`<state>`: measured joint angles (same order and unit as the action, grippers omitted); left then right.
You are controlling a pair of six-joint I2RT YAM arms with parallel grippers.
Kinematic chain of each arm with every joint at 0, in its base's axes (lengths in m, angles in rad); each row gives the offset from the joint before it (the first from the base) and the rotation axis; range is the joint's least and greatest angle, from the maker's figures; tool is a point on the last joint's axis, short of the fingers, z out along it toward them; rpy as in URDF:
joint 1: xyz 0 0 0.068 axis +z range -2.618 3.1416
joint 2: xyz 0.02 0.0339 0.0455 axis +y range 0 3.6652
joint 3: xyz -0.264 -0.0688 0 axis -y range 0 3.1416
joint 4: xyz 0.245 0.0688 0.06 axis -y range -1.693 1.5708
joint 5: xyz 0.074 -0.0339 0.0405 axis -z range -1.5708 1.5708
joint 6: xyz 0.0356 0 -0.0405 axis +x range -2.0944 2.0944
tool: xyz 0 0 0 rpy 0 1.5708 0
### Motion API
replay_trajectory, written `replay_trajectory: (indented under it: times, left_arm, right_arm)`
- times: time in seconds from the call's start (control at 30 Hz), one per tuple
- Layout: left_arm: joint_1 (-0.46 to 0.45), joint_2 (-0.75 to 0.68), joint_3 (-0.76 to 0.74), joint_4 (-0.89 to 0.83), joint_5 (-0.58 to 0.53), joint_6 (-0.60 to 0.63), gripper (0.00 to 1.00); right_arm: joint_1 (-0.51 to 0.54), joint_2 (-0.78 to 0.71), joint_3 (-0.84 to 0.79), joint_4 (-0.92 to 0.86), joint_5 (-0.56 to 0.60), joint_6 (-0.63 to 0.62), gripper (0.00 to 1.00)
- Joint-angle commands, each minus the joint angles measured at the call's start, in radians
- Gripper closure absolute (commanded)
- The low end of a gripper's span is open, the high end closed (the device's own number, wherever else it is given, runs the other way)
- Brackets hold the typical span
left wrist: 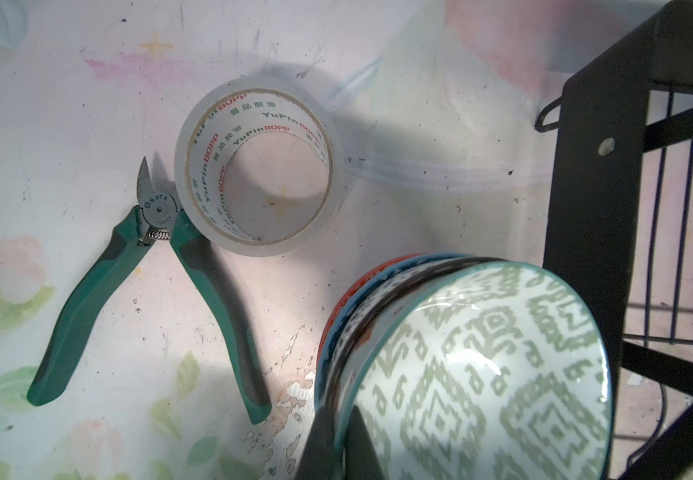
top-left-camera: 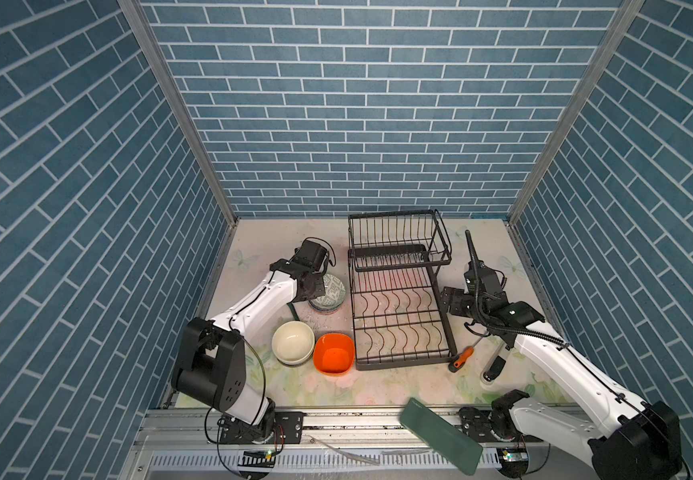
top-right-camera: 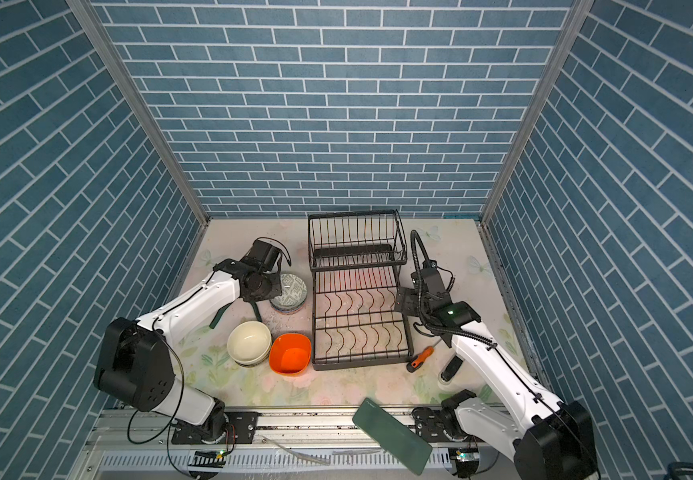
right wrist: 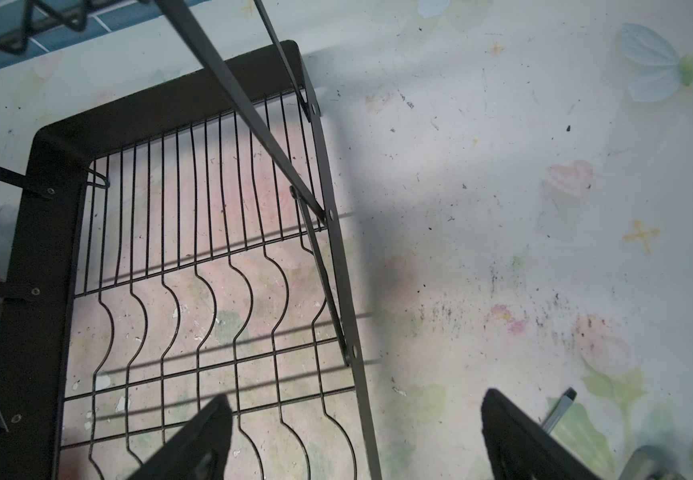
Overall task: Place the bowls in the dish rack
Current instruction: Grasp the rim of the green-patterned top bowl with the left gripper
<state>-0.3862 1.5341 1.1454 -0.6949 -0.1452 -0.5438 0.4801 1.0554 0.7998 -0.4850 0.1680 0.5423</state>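
Note:
A stack of patterned bowls (top-left-camera: 332,293) (top-right-camera: 293,293) stands left of the black wire dish rack (top-left-camera: 403,362) (top-right-camera: 361,365). The top bowl (left wrist: 482,374) has a pale green pattern and a teal rim. My left gripper (left wrist: 342,436) (top-left-camera: 315,289) is shut on that rim, one finger inside and one outside. Nearer the front sit stacked cream bowls (top-left-camera: 293,343) (top-right-camera: 249,343) and an orange square bowl (top-left-camera: 333,353) (top-right-camera: 290,353). My right gripper (right wrist: 355,397) (top-left-camera: 448,301) hangs open over the rack's right edge (right wrist: 349,291), holding nothing. The rack holds no bowls.
A tape roll (left wrist: 253,166) and green-handled pliers (left wrist: 149,291) lie beside the patterned stack. An orange-handled screwdriver (top-left-camera: 463,359) and a dark tool (top-left-camera: 494,368) lie right of the rack's front corner. A dark green flat slab (top-left-camera: 440,434) rests on the front rail.

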Motion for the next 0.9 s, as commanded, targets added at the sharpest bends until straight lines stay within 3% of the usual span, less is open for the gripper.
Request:
replay_trajectory:
  times: [0.0, 0.13, 0.47, 0.67, 0.87]
  left_arm:
    - [0.002, -0.031, -0.010, 0.001, 0.009, 0.018, 0.93]
    - [0.007, -0.044, -0.017, 0.006, 0.014, 0.020, 1.00]
    - [0.010, -0.119, -0.034, 0.067, 0.103, 0.033, 1.00]
    - [0.009, -0.186, -0.042, 0.090, 0.170, 0.066, 1.00]
    - [0.008, -0.251, -0.071, 0.051, 0.274, 0.095, 1.00]
  right_arm:
    - [0.007, -0.001, -0.025, 0.012, 0.000, -0.008, 0.07]
    - [0.006, 0.003, -0.023, 0.014, -0.004, -0.008, 0.07]
    - [0.006, 0.003, -0.019, 0.024, -0.047, -0.023, 0.07]
    - [0.006, -0.013, -0.013, 0.030, -0.128, -0.030, 0.06]
    - [0.006, -0.019, -0.021, 0.084, -0.316, -0.039, 0.06]
